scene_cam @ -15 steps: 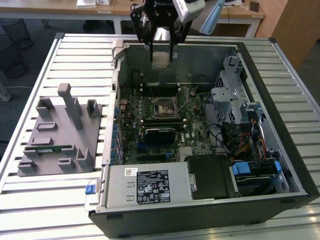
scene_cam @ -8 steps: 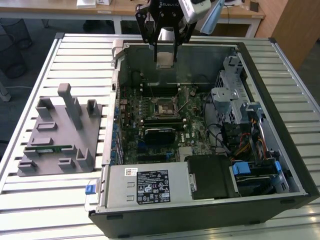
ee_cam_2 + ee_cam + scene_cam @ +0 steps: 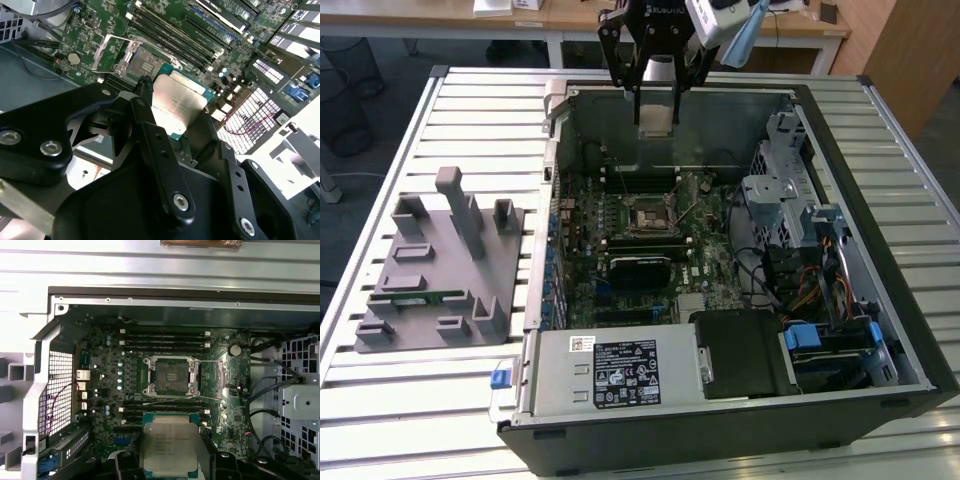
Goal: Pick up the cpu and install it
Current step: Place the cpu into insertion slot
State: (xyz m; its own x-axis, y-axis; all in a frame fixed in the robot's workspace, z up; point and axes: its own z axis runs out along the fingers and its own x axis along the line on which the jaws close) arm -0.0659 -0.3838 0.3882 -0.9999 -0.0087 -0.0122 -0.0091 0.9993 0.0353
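My gripper (image 3: 655, 112) hangs above the back of the open computer case (image 3: 880, 200), shut on the cpu (image 3: 655, 122), a flat square chip with a silver-grey top. In both wrist views the cpu (image 3: 181, 100) (image 3: 170, 442) sits between the black fingers (image 3: 145, 107) (image 3: 126, 462), held by two opposite edges. The motherboard socket (image 3: 648, 218) (image 3: 136, 59) (image 3: 172, 376) lies below and ahead of the chip. Its metal load frame (image 3: 212, 380) is swung open to the side and the socket bed is bare.
Black memory slots (image 3: 165, 337) run along both sides of the socket. A power supply (image 3: 615, 370) fills the case's front, and a drive cage with cables (image 3: 790, 230) stands on the exterior view's right. A grey fixture (image 3: 440, 265) holding a green memory stick (image 3: 420, 297) lies on the slatted table.
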